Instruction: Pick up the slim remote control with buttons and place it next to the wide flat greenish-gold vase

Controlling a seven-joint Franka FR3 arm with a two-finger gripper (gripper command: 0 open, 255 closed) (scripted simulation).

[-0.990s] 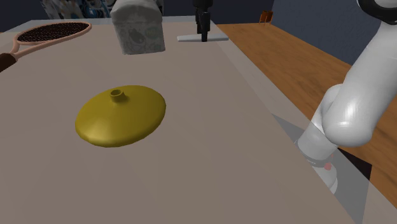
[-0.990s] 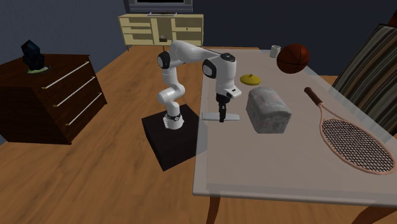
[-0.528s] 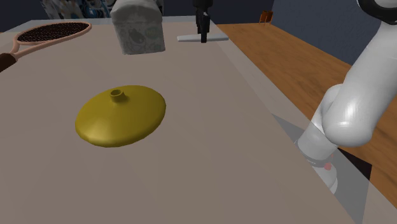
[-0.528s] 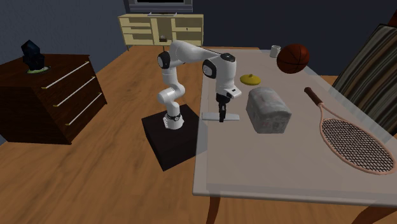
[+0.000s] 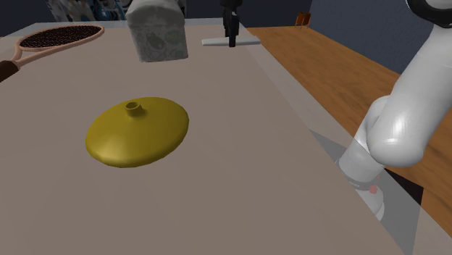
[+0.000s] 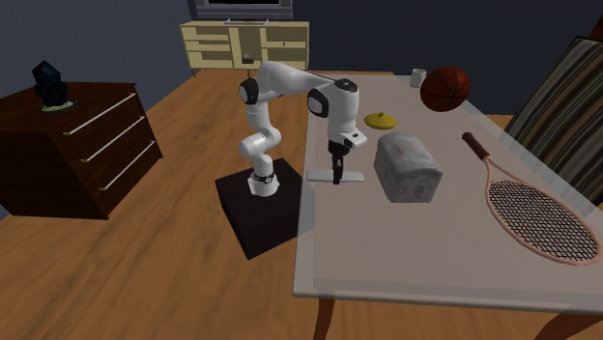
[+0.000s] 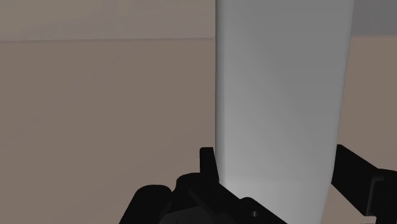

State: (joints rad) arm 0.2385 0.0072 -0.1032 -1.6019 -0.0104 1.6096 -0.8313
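At the table's far right edge, shoulder view: the remote control (image 5: 214,43) lay crosswise as a thin pale bar, and the gripper (image 5: 232,43) stood upright over its middle.
Remote control: a plain light grey slab. In the wrist view (image 7: 280,83) it ran straight away from the hand. In the second exterior view (image 6: 353,178) its left end reached the table edge on the stand's side.
Gripper: the black fingers (image 7: 208,167) pinched the remote control by its two long sides, one pressed to each side. In the second exterior view the gripper (image 6: 337,180) pointed straight down. Whether the remote control was off the surface could not be told.
Vase: greenish-gold, wide and flat with a short neck. It sat near and left of the middle in the shoulder view (image 5: 137,130), well apart from the remote control. In the second exterior view (image 6: 383,120) it was far, beyond the grey block.
Grey block: mottled, upright (image 5: 156,30) (image 6: 408,166), near the remote control on its left in the shoulder view, not touching it.
Racket: flat on the table (image 5: 239,166), far left in the shoulder view (image 5: 51,38).
Ball: reddish-brown, at the far end in the second exterior view (image 6: 445,87).
Arm: white (image 6: 290,87), rising from the dark stand (image 6: 259,208) on the wooden floor (image 6: 145,270).
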